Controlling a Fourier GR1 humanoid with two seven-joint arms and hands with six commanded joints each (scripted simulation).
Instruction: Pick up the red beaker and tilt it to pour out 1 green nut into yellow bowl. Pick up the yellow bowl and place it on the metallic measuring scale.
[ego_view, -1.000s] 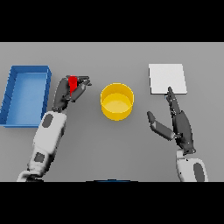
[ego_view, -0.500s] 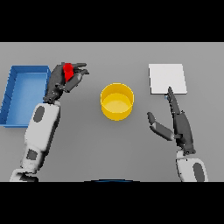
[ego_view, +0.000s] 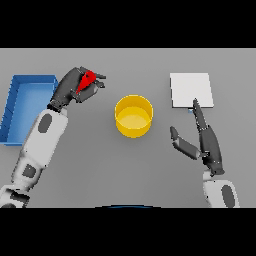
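My left hand (ego_view: 71, 87) is shut on the red beaker (ego_view: 87, 80) and holds it above the table, left of the yellow bowl (ego_view: 133, 116). Only part of the beaker shows between the fingers, and it leans toward the bowl. The bowl stands upright in the middle of the table; I cannot make out anything inside it. The metallic measuring scale (ego_view: 191, 90), a pale flat square, lies at the back right. My right hand (ego_view: 206, 141) is open near the front right, fingers pointing at the scale's front edge.
A blue tray (ego_view: 19, 102) sits at the far left, beside my left forearm. Grey table (ego_view: 130, 165) stretches in front of the bowl between both arms.
My left hand has risen and moved back with the red beaker, which now tips toward the bowl. The right hand, bowl and scale have stayed put.
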